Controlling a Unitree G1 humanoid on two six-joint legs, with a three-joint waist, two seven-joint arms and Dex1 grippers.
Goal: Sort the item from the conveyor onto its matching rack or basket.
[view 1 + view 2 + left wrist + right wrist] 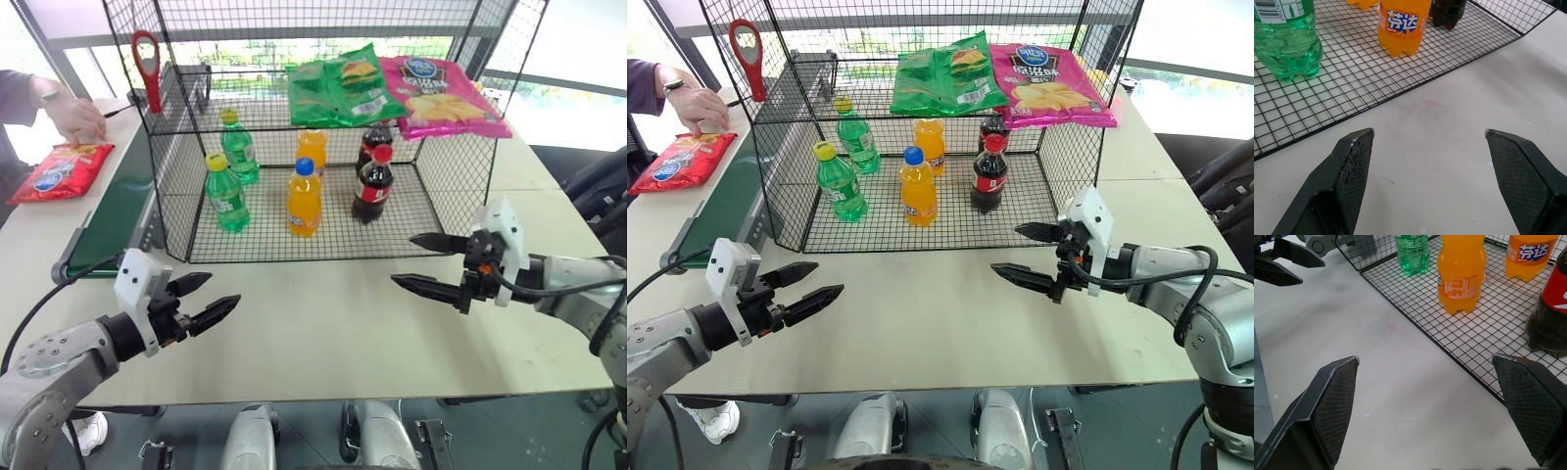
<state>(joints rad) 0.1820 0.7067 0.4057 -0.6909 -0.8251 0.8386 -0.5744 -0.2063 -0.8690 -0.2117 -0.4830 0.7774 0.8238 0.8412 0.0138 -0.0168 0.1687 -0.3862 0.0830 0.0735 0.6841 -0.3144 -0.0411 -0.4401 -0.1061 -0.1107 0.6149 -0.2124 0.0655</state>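
The item, a red chip bag with a blue oval logo, lies flat at the far left, beside the dark green conveyor. A person's hand rests at the bag's far end. The rack, a black wire-mesh frame, stands mid-table with a mesh upper shelf. My left gripper hovers open over the white table in front of the rack's left corner, holding nothing. My right gripper hovers open in front of the rack's right side, also holding nothing. Both are far from the bag.
A green bag and a pink bag lie on the upper shelf. Two green bottles, two orange bottles and two cola bottles stand on the rack floor. A red loop tool hangs on the rack's left corner.
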